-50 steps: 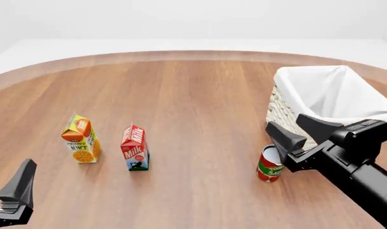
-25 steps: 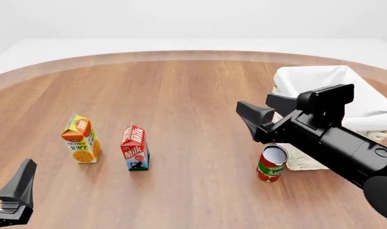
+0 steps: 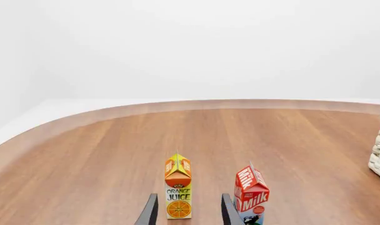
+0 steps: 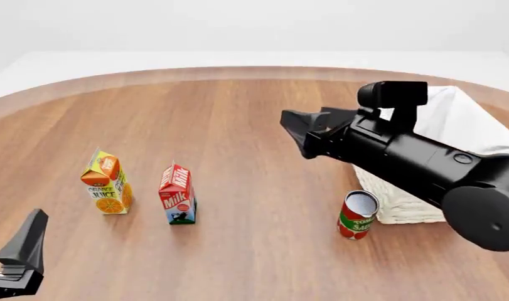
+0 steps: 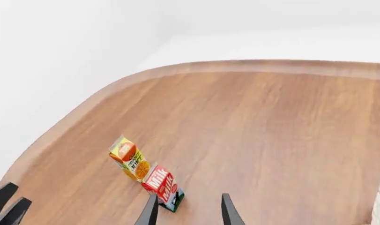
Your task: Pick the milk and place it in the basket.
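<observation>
- Up above the table (image 4: pixel 237 125), right gripper (image 4: pixel 309 133) in mid-air, fingers spread apart and empty, pointing toward the table's left half.
- Seen through the right wrist view, two dark fingertips (image 5: pixel 150 212) with open space between, aimed down near the milk (image 5: pixel 163 186) but well apart from it.
- Behind the gripper, black right arm (image 4: pixel 422 169) stretching back across the front of the basket (image 4: pixel 480 135) and covering part of the near rim.
- Low at the near left corner, left gripper (image 4: pixel 16 257) with only one dark finger clearly in the front view; from the left wrist view, fingers (image 3: pixel 152 211) apart and holding nothing.
- Between those left fingers in the wrist view, framed beyond them, the juice carton (image 3: pixel 178 187), with the milk just past one finger.
- Standing upright on the wood, left of centre, the milk (image 4: pixel 178 194), untouched by either gripper and not in the basket.
- Just beside the milk, on the side away from the basket, the orange juice carton (image 4: pixel 107 183), also upright, with a small gap between the two.
- Near the basket's front corner, a red can (image 4: pixel 356 215), upright; touching the wicker or merely close, hard to say from this angle.
- White cloth lining inside the basket, at the table's right side.
</observation>
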`<action>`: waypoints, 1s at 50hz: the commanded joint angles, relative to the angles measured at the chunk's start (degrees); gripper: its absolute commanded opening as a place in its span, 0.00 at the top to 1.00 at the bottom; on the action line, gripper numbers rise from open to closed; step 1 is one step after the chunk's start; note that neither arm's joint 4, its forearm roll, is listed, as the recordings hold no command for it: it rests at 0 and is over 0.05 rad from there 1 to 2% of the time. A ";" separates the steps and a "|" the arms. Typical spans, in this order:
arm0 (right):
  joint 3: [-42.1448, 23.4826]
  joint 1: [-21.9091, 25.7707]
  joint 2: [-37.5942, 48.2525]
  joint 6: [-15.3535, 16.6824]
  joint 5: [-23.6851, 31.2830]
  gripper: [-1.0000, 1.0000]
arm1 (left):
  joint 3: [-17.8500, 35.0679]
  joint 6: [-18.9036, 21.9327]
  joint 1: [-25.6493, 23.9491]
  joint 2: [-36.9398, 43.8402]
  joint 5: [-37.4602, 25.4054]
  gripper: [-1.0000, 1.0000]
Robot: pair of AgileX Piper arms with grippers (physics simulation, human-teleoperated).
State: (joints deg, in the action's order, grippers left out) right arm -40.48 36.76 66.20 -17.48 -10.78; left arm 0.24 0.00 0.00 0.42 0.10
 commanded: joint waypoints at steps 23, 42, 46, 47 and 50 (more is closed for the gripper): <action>-12.29 2.40 9.98 -8.41 6.82 0.00 | 0.00 0.00 0.00 0.00 0.00 0.00; -18.83 2.27 16.77 -12.71 9.96 0.00 | 0.00 0.00 0.00 0.00 0.00 0.00; -19.71 2.36 17.85 -13.62 10.15 0.00 | 0.00 0.00 0.00 0.00 0.00 0.00; -20.10 2.49 18.16 -13.51 10.35 0.00 | 0.00 0.00 0.00 0.00 0.00 0.00; -21.15 2.84 19.24 -13.89 10.80 0.00 | 0.00 0.00 0.00 0.00 0.00 0.00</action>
State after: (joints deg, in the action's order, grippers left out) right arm -58.50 39.17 82.22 -29.70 -1.33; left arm 0.24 0.00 0.00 0.42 0.10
